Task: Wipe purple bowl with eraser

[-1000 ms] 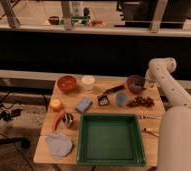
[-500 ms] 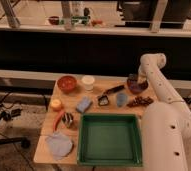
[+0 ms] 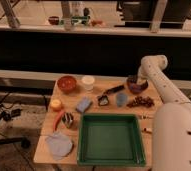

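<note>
The purple bowl [image 3: 137, 85] stands at the back right of the wooden table [image 3: 48, 142]. My white arm rises from the lower right, bends at an elbow above the bowl and comes down onto it. The gripper [image 3: 132, 80] is at the bowl's back right rim, pale against the bowl. I cannot tell whether it holds anything. A small black and white block [image 3: 103, 100] that may be the eraser lies mid-table at the end of a dark handle [image 3: 114, 90]. A grey-blue pad [image 3: 121, 99] lies just right of it.
An orange-red bowl [image 3: 67, 83] and a white cup [image 3: 88, 82] stand at the back left. A blue sponge [image 3: 83, 104], a yellow fruit [image 3: 55, 104], a red chili [image 3: 59, 119], a can [image 3: 68, 120] and a grey cloth [image 3: 59, 145] lie left. A green tray [image 3: 140, 161] fills the front. Dark grapes [image 3: 140, 102] lie right.
The arm has moved only a little. Its elbow now stands above the purple bowl and the gripper is still at the bowl. The table objects have not moved.
</note>
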Robot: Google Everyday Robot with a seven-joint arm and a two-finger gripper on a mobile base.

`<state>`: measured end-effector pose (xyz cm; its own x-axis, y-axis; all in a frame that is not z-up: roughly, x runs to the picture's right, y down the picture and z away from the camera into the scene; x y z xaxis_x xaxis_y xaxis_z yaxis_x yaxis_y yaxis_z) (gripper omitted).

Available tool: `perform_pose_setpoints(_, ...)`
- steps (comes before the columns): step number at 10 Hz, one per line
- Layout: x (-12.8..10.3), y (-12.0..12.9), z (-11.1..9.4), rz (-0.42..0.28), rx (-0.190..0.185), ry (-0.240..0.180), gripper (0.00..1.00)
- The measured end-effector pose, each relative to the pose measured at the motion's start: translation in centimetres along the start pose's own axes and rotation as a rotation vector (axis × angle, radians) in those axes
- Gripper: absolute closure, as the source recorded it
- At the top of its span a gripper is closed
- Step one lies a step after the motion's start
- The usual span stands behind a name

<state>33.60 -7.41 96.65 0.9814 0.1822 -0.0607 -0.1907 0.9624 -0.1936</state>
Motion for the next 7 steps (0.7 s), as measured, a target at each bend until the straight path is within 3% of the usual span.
perform_pose_setpoints(4,0.9,0.9,-1.0,0.016,0.001,-0.003,0.86)
perform_pose_setpoints(7,1.5,1.1,0.0,0.037,-0.012,0.005,0.86)
